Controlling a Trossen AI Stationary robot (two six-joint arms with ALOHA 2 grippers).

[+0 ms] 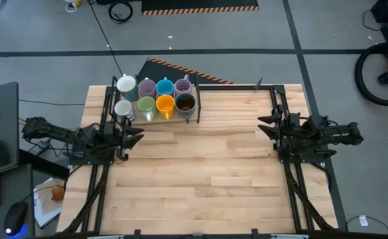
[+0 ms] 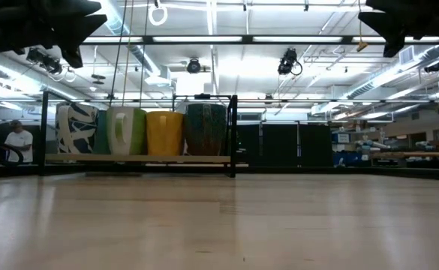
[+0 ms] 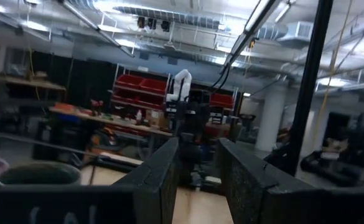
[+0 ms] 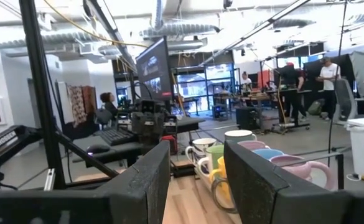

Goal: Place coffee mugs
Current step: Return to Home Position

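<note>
Together, eight small round ceramic coffee mugs [image 2: 164,133] stand in two rows of four on a low black-framed wooden shelf [image 2: 136,158] at the back left of the pale wooden table [image 1: 213,172]. The back row holds a white mug [image 1: 126,84], a lilac mug [image 1: 146,87], a blue mug [image 1: 165,87] and a second lilac mug [image 1: 184,87]. In front stand a white mug with a dark pattern [image 1: 123,108], a green mug [image 1: 145,106], an orange mug [image 1: 165,104] and a dark teal mug [image 1: 185,103]. The left gripper [image 1: 138,137] hovers just in front of the shelf, its fingers parted with nothing between them. The right gripper [image 1: 262,127] hangs at the table's right side, well apart from the mugs, likewise parted and empty.
</note>
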